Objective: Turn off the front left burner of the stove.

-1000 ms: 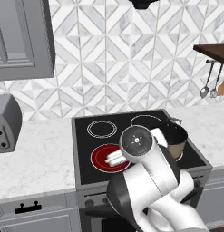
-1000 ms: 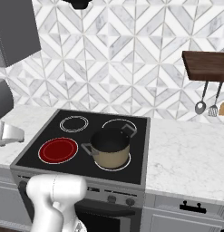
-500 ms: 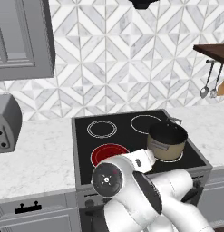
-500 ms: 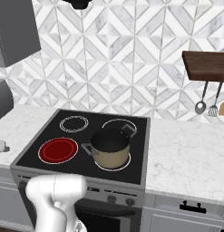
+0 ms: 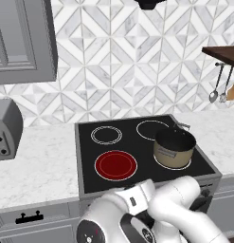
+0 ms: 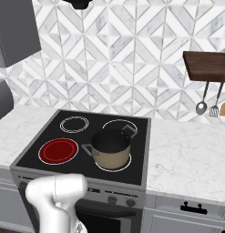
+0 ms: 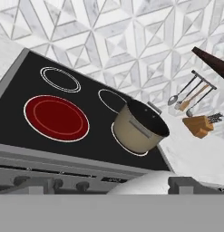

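The stove point(image 5: 85, 142) point(image 6: 141, 150) point(image 7: 13, 90) is a black glass cooktop with white-ringed burners. Its front left burner point(image 5: 116, 165) point(image 6: 58, 151) point(image 7: 56, 117) glows red inside a wide double ring. Small dark knobs point(image 7: 56, 183) point(image 6: 111, 199) sit in a row on the grey front panel. My white arm point(image 5: 151, 209) bends low in front of the stove, below the cooktop's front edge. The hand view looks up and over the front panel from close by, with the knobs just ahead. My gripper is open and holds nothing.
A tan pot point(image 5: 174, 148) point(image 6: 110, 148) point(image 7: 139, 127) with a dark inside stands on the front right burner. A toaster point(image 5: 4, 128) sits on the left counter. Utensils point(image 6: 207, 102) hang under a wooden shelf at the right, and a knife block point(image 7: 202, 124) stands on the right counter.
My arm has swung down from over the cooktop to in front of the stove, uncovering the red burner in the left base view. Pot and burner are unchanged.
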You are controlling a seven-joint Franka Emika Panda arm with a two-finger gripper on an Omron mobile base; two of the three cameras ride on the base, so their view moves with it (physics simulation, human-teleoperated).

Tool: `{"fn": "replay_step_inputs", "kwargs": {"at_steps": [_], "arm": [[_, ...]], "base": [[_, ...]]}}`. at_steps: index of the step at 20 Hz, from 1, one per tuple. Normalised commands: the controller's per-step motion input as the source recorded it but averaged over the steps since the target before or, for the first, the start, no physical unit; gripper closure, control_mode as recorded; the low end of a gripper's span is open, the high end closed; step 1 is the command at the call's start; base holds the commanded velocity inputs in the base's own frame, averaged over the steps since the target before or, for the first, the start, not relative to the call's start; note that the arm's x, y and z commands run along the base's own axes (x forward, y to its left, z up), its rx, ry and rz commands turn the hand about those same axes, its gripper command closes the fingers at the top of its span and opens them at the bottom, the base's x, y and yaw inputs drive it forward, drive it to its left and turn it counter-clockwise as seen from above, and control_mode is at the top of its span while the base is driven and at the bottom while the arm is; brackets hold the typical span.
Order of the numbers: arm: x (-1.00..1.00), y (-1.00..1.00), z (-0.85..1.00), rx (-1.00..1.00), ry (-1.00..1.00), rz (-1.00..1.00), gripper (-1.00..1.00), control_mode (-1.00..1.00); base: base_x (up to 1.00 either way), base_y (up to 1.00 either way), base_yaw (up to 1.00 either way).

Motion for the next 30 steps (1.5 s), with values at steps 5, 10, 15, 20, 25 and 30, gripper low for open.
{"fn": "replay_step_inputs", "kwargs": {"at_steps": [5, 10, 15, 20, 25, 30], "arm": [[-0.23, 0.05, -0.42, -0.03, -0.18, 0.0, -1.0, -1.0], [-0.1, 0.1, -0.44, 0.0, -0.17, 0.0, -1.0, -1.0], [-0.09, 0.14, -0.34, -0.01, -0.15, 0.0, -1.0, -1.0], [-0.08, 0.02, -0.32, 0.0, -0.13, 0.0, -1.0, -1.0], [-0.02, 0.02, -0.32, 0.0, -0.14, 0.0, -1.0, -1.0], [0.0, 0.04, -0.31, 0.0, -0.11, 0.0, -1.0, -1.0]], "base": [[0.0, 0.0, 0.0], [0.0, 0.0, 0.0], [0.0, 0.0, 0.0], [0.0, 0.0, 0.0], [0.0, 0.0, 0.0], [0.0, 0.0, 0.0]]}}
